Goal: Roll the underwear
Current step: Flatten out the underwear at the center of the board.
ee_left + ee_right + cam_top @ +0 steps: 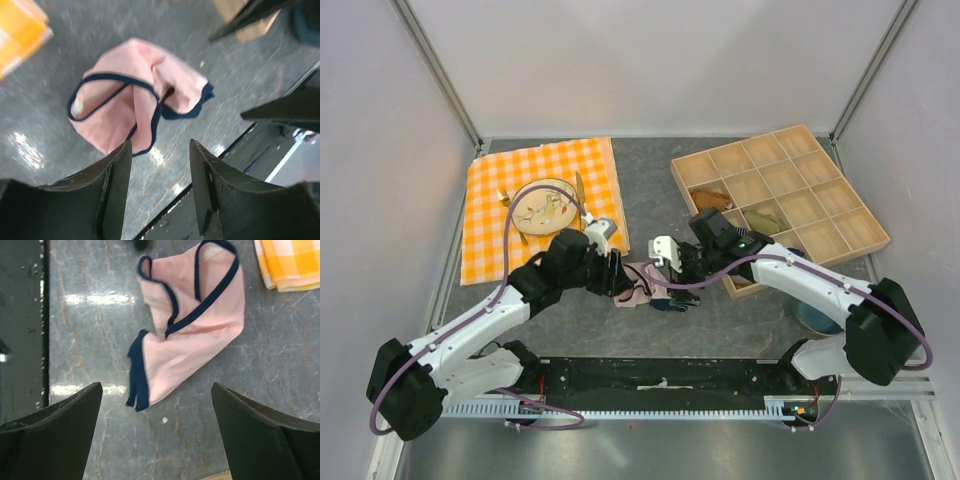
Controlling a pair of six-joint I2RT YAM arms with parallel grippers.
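Note:
The underwear point(638, 288) is a small pale pink brief with navy edging, lying loosely crumpled and partly folded on the grey table between the two arms. In the left wrist view it point(135, 95) lies flat just beyond my left gripper point(160, 146), which is open and empty, hovering over its near edge. In the right wrist view it point(195, 335) lies ahead of my right gripper point(156, 388), which is wide open and empty above bare table. From above, the left gripper point(620, 277) and right gripper point(672, 290) flank the garment closely.
An orange checked cloth point(490, 220) with a plate point(522, 193), fork and knife lies at the back left. A wooden compartment tray point(860, 235) at the back right holds brown point(713, 199) and olive point(765, 218) rolled garments. A black rail point(660, 375) runs along the near edge.

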